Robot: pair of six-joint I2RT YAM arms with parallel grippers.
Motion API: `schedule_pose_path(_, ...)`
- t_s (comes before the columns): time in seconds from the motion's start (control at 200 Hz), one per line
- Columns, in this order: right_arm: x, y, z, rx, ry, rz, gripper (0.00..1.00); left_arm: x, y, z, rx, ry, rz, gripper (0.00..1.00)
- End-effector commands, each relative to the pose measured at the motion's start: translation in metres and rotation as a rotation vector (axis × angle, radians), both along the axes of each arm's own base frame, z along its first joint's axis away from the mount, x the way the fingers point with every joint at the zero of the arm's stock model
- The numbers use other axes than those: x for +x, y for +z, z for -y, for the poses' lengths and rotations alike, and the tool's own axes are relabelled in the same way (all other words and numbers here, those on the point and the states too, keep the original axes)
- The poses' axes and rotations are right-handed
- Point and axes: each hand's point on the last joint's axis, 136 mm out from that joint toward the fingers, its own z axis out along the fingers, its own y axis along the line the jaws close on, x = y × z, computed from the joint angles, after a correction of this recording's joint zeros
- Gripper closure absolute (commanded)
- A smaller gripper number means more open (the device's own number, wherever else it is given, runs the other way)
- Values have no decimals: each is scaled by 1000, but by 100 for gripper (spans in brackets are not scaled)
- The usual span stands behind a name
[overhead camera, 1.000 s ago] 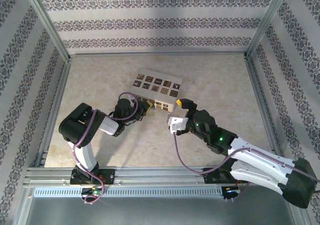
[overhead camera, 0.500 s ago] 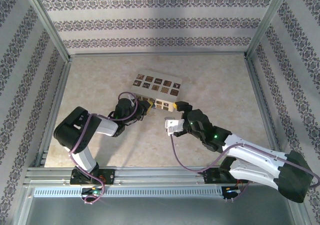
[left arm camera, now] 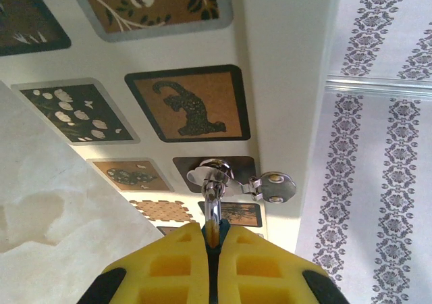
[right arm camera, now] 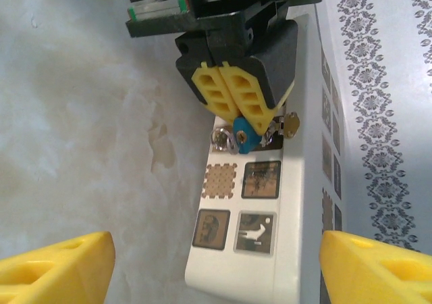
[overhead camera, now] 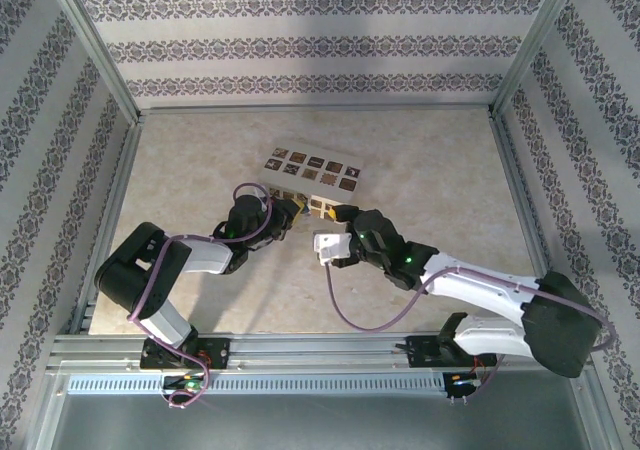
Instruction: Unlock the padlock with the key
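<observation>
The left fingers (left arm camera: pixel 175 267) pinch the blue padlock on the side of the white picture-tiled box (left arm camera: pixel 287 81). The right fingers (right arm camera: pixel 61 263) hover wide and empty. Unbraced, the box could skid when the key twists.

Table (overhead camera: pixel 440 170): beige, marbled with paler clouding. Walls (overhead camera: pixel 300 45): white, crossed by grey floral bands. Box (right arm camera: pixel 300 243): white, set with brown and dark square tiles carrying plant and animal motifs, among them a spotted cat (left arm camera: pixel 187 105) on tan. Left gripper (left arm camera: pixel 212 233) and right gripper (right arm camera: pixel 216 267): yellow fingers on black bodies. Padlock (right arm camera: pixel 244 134): blue body. Metal fitting (left arm camera: pixel 273 186) on the box: bright silver. Cables (overhead camera: pixel 332 295): purple. Right arm (overhead camera: pixel 480 288): white and black.
</observation>
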Motion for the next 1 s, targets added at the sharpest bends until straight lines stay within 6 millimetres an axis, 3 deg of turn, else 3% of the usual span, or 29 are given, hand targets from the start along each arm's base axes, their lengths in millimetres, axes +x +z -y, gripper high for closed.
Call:
schedule_pose_path(0.0, 9, 16, -19, 70, 22, 26, 25, 3, 30, 9, -48, -6, 65, 98)
schedule_pose_path(0.15, 20, 14, -32, 95, 32, 53, 36, 2, 28, 9, -50, -4, 60, 98)
schedule_pose_path(0.415, 28, 8, -50, 115, 67, 61, 46, 1, 29, 9, -61, 2, 62, 98)
schedule_pose_path(0.994, 36, -11, -50, 85, 43, 41, 70, 2, 35, 10, -67, 3, 71, 98)
